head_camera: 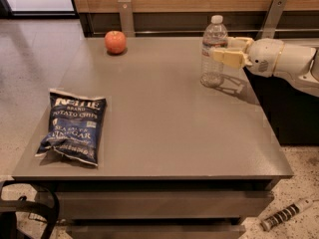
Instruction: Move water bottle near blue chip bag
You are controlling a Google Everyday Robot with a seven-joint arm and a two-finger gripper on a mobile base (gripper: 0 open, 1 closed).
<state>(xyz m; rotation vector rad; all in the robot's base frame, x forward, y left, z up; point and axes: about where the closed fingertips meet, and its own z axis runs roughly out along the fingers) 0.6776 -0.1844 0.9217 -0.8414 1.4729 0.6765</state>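
The water bottle, clear ribbed plastic with a white cap, stands upright on the grey table at its far right. My gripper reaches in from the right at the bottle's mid height. It is closing, with the near finger at the bottle's front right side and the other finger behind it. The blue chip bag lies flat at the table's front left, far from the bottle.
A red apple sits at the table's far left corner. A wooden wall with two metal posts runs behind the table. A black-and-white striped object lies on the floor at the front right.
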